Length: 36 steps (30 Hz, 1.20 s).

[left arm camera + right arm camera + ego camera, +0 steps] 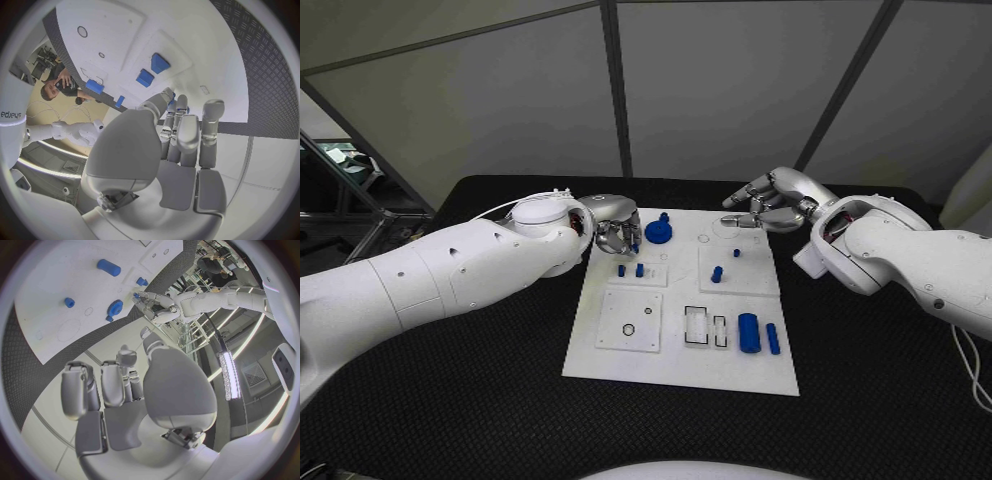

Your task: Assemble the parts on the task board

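Black tabletop (473,400) fills the near part of the head view, and a white board (678,362) lies at its middle, running away from the robot. Near the board's front right lie two blue bars side by side, a thick bar (749,332) and a thin bar (773,338), just beside a pair of black-rimmed slots (704,327). Left of the slots sits a square plate (630,320) with a small ring hole. Farther back, two short pegs (630,270) stand on the board's left side, and two more pegs (726,264) stand right of the middle. A round blue knob (658,231) stands near the far edge.

At the board's far left edge, the left hand (613,233) hangs just beside the knob, its fingers (187,132) curled inward and close together. A bit of blue shows at the fingertips, but whether anything is pinched there cannot be told. The right hand (773,203) hovers over the board's far right corner, with its fingers (112,382) bent, slightly apart, and holding nothing.
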Each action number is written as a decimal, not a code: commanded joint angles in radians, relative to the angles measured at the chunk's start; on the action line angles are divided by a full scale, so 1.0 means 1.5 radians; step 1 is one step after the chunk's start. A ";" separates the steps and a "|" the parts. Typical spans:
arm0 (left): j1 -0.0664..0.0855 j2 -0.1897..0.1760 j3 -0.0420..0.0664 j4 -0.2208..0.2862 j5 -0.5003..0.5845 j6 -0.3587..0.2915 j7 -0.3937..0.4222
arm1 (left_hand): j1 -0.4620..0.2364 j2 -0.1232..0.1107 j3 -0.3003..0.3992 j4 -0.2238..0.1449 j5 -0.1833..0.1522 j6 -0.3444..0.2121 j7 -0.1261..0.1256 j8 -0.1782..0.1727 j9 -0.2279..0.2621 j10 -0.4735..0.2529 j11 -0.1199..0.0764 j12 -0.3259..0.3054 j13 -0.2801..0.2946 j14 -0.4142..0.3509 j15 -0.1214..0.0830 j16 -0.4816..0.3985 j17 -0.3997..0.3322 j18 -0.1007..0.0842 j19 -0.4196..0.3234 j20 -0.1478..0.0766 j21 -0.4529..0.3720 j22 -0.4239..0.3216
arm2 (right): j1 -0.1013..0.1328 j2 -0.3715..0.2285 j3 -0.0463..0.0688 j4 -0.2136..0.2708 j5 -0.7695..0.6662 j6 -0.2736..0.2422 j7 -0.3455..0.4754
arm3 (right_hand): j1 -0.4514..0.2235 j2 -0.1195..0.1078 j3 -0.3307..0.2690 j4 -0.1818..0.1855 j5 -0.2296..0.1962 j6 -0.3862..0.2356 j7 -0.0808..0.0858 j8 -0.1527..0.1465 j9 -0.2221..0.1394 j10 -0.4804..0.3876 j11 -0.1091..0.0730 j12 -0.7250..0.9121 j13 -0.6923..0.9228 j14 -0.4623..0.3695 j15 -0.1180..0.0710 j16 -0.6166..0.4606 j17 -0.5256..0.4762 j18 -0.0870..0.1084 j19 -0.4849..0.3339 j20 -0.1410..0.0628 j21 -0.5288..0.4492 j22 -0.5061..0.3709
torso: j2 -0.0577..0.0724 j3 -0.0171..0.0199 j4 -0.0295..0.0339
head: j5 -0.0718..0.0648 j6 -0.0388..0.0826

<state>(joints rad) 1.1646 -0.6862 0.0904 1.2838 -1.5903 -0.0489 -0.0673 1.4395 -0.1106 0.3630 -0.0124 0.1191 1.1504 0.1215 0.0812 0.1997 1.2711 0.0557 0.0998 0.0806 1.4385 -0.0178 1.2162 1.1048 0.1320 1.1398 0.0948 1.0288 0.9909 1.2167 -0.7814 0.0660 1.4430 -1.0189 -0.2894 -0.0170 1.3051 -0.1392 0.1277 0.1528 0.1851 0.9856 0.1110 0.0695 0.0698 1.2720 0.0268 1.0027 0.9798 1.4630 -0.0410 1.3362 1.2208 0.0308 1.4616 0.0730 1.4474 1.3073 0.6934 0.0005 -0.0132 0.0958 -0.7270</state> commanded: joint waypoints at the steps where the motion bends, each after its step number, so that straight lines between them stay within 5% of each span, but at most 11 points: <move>1: 0.001 0.001 0.001 0.000 0.003 0.013 -0.001 | -0.007 0.001 0.001 0.001 -0.005 0.004 -0.002 0.001 0.001 0.001 0.000 -0.003 -0.001 0.003 0.001 0.001 0.001 0.012 -0.002 -0.001 -0.003 0.000 | 0.001 0.000 0.000 0.000 -0.001 0.002 0.004 | -0.005 0.004 0.000 -0.001 0.003 0.003 0.000 -0.002 -0.001 0.006 0.000 0.003 0.001 0.021 -0.004 -0.002 0.001 0.010 0.001 -0.006 -0.003 0.050 | 0.000 0.0000 -0.0002 | 0.000 0.000; 36: -0.002 0.013 0.000 -0.015 0.003 0.030 -0.010 | -0.012 -0.004 0.001 0.001 -0.010 -0.001 0.000 -0.004 -0.002 -0.002 0.002 -0.007 -0.002 0.002 0.002 0.002 -0.001 0.011 -0.004 0.000 -0.003 0.001 | 0.001 0.000 0.000 0.001 -0.001 0.001 0.004 | -0.005 0.004 0.000 -0.001 0.003 0.004 0.000 -0.002 -0.001 0.006 0.000 0.002 0.000 0.021 -0.004 -0.002 0.000 0.010 0.001 -0.006 -0.003 0.049 | 0.000 -0.0003 0.0000 | -0.003 -0.003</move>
<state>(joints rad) 1.1625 -0.6668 0.0917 1.2621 -1.5886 -0.0220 -0.0739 1.4315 -0.1187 0.3629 -0.0124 0.1106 1.1502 0.1215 0.0773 0.1974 1.2711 0.0557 0.0948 0.0788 1.4384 -0.0178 1.2162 1.1044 0.1321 1.1397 0.0948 1.0288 0.9911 1.2167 -0.7817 0.0660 1.4430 -1.0189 -0.2894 -0.0170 1.3033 -0.1374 0.1277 0.1528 0.1851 0.9856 0.1110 0.0695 0.0699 1.2720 0.0268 1.0027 0.9798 1.4630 -0.0410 1.3362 1.2208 0.0307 1.4616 0.0730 1.4474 1.3073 0.6934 0.0004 -0.0135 0.0911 -0.7320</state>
